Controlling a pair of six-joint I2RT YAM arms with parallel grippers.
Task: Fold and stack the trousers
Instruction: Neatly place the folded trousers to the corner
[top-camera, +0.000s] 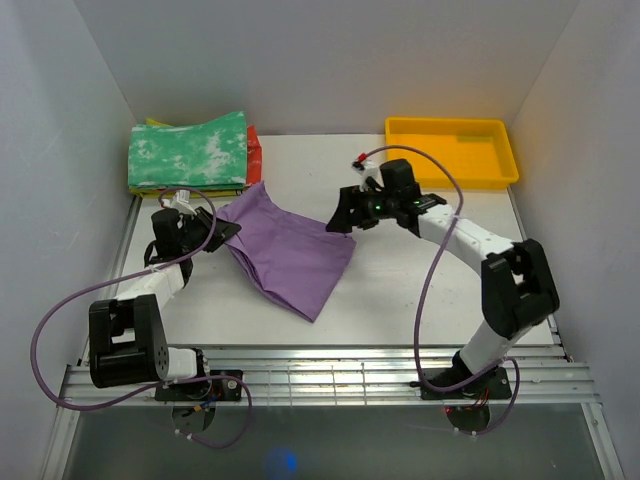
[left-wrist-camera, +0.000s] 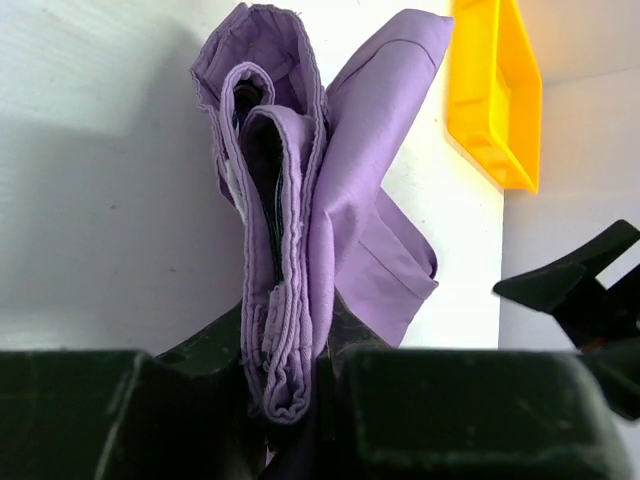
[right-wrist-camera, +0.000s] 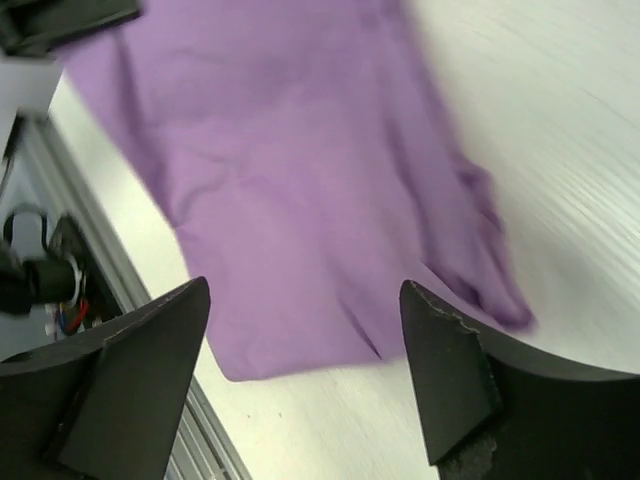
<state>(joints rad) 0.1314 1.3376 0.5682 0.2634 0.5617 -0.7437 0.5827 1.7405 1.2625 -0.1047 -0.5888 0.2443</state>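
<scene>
The lilac trousers (top-camera: 290, 250) lie folded on the white table, spread from the back left toward the middle. My left gripper (top-camera: 222, 232) is shut on their left edge; in the left wrist view the bunched, ribbed waistband edge (left-wrist-camera: 280, 330) is pinched between the jaws. My right gripper (top-camera: 345, 212) is open and empty, just above the trousers' right corner. In the right wrist view the cloth (right-wrist-camera: 290, 180) lies below and between the spread fingers (right-wrist-camera: 450, 370).
A stack of folded garments, green-and-white on top (top-camera: 190, 150) with red and yellow beneath, sits at the back left. A yellow bin (top-camera: 450, 150) stands at the back right, also in the left wrist view (left-wrist-camera: 495, 90). A metal rail (top-camera: 330, 380) runs along the near edge.
</scene>
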